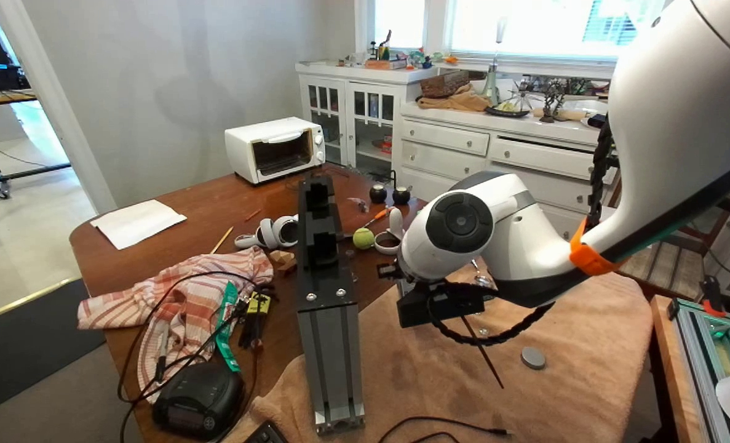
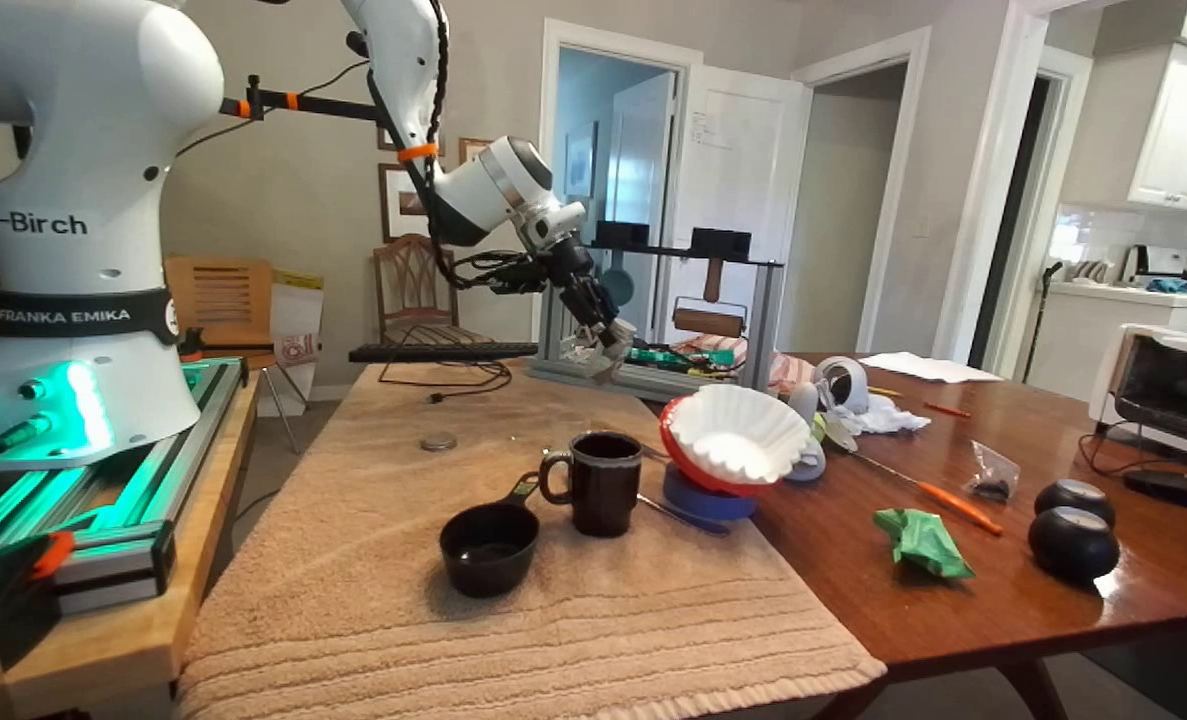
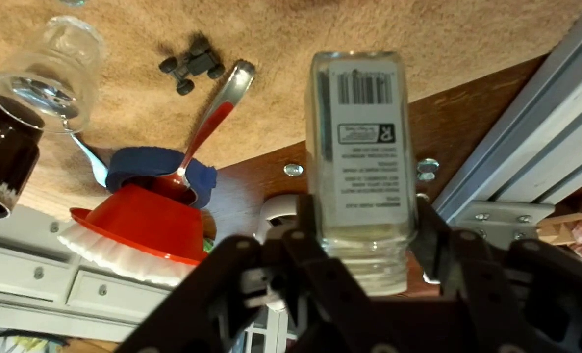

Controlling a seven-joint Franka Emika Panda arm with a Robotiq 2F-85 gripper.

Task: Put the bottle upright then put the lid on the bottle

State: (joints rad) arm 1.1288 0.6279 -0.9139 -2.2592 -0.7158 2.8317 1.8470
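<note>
The gripper (image 3: 364, 220) pinches the bottle (image 3: 362, 164). In the wrist view its two dark fingers (image 3: 308, 220) press opposite sides of the bottle near the shoulder, one at 8 o'clock and one at 4 o'clock from the bottle's middle, and they stand only as far apart as the bottle is wide. The bottle's base points to 12 o'clock and its neck to 6 o'clock, back toward the palm. The pale label (image 3: 369, 142) faces the camera, its print upside down.

In an exterior view the gripper, at the end of the arm (image 2: 488, 200), points toward 5 o'clock, and the bottle looks tilted at its fingertips; I cannot tell whether the base touches anything. There the lid (image 2: 438, 441) is at 8 o'clock from the gripper, flat on the tan cloth (image 2: 353, 570) and well apart from the bottle. A black scoop (image 2: 490, 555) is at 7 o'clock, a dark mug (image 2: 605, 490) at 6 o'clock.

In the wrist view, reckoned from the bottle, a toy car (image 3: 200, 63) is at 10 o'clock, a red cup (image 3: 148, 220) near 9 o'clock, and a metal frame (image 3: 526, 137) runs along the 3 o'clock side.
</note>
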